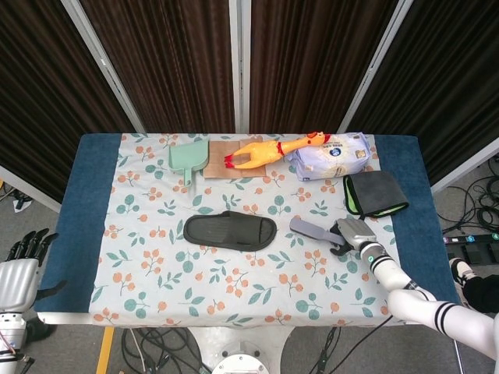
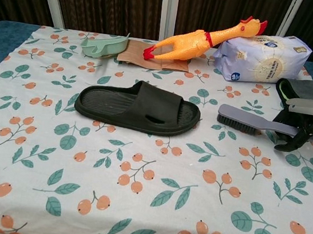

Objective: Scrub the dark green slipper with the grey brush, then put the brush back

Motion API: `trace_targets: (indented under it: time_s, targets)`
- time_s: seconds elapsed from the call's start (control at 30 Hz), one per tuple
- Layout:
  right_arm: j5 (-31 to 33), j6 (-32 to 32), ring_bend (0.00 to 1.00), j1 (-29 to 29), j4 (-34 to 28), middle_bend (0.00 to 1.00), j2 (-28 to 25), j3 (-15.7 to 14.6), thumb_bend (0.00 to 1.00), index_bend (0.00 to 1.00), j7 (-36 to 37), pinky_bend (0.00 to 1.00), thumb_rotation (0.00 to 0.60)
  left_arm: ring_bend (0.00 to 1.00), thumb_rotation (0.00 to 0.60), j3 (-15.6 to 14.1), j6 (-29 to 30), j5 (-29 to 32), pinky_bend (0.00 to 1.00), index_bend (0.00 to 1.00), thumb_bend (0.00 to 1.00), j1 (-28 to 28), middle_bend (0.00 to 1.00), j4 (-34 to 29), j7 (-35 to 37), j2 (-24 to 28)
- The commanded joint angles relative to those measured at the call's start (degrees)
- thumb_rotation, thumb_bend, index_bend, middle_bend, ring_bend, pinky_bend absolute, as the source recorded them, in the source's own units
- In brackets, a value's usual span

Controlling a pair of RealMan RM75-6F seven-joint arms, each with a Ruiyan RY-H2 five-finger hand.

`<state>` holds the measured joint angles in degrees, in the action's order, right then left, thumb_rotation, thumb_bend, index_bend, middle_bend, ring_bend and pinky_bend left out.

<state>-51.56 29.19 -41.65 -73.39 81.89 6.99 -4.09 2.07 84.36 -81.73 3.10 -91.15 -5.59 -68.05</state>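
Far left, off the table's near corner in the head view: left hand [image 1: 19, 269], silver-backed with dark fingers apart, holding nothing, well apart from everything on the cloth.

Underneath everything: table [image 1: 93, 187] with a blue top, overlaid by a white cloth [image 2: 42, 154] printed with orange berries and teal leaves.

At the back left: pale green dustpan [image 1: 187, 160], handle toward the near edge. Just right of it: flat brown cardboard piece [image 1: 221, 160], with a yellow rubber chicken [image 1: 265, 150] lying across it, red feet to the left, head to the right. Under the chicken's head and touching it in the chest view: white and lilac packet [image 1: 334, 157] lying on its side.

Centre of the cloth: dark green slipper [image 2: 137, 106], sole down, lengthwise left to right, open strap visible in the chest view, nothing touching it.

Just right of the slipper, with a small gap: grey brush [image 2: 247, 120], bristles down, handle toward the right.

At the brush handle's end: right hand [image 2: 299, 125], dark fingers curled down around the handle, gripping it, silver back upward.

Behind the right hand, near the cloth's right edge: folded dark grey cloth with a green edge [image 1: 374, 194].
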Motion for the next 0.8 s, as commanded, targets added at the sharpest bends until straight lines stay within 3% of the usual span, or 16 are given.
trace_targets:
  time_s: [0.03,0.13,0.23,0.3,0.47,0.8]
  targets:
    - [-0.2,-0.3,0.84,0.0,0.0,0.77,0.1,0.3,0.19,0.78,1.5,0.90,0.600,0.11,0.600,0.1,-0.1,0.0,0.17,0.22,0.03,0.1,0.20,-0.1,-0.1,0.0]
    - [-0.8,-0.1,0.88,0.0,0.4,0.80,0.2,0.2,0.20,0.83,2.2,0.94,0.600,0.11,0.600,0.1,-0.1,0.0,0.17,0.22,0.03,0.1,0.20,-0.2,-0.2,0.0]
    - [-1.6,0.5,0.92,0.2,0.7,0.84,0.5,0.5,0.29,0.92,3.2,0.97,0.600,0.11,0.600,0.2,0.0,-0.1,0.17,0.22,0.03,0.1,0.20,0.0,0.1,0.0]
    - [-3.1,1.6,0.96,0.4,0.8,0.88,0.5,0.6,0.41,0.99,3.7,0.99,0.600,0.11,0.600,0.3,0.5,-0.3,0.17,0.22,0.03,0.1,0.20,0.6,0.2,-0.3]
    - [-8.4,4.2,1.00,0.9,0.1,0.94,-0.5,1.0,0.66,1.00,5.0,1.00,0.600,0.11,0.600,0.9,0.8,-2.2,0.17,0.22,0.03,1.1,0.20,2.2,1.5,-0.7]
    - [-19.5,12.3,1.00,1.9,-7.1,0.97,-7.0,3.0,0.70,1.00,9.1,1.00,0.600,0.11,0.600,3.6,-6.9,-7.7,0.17,0.22,0.03,10.6,0.20,1.8,7.3,-0.1]
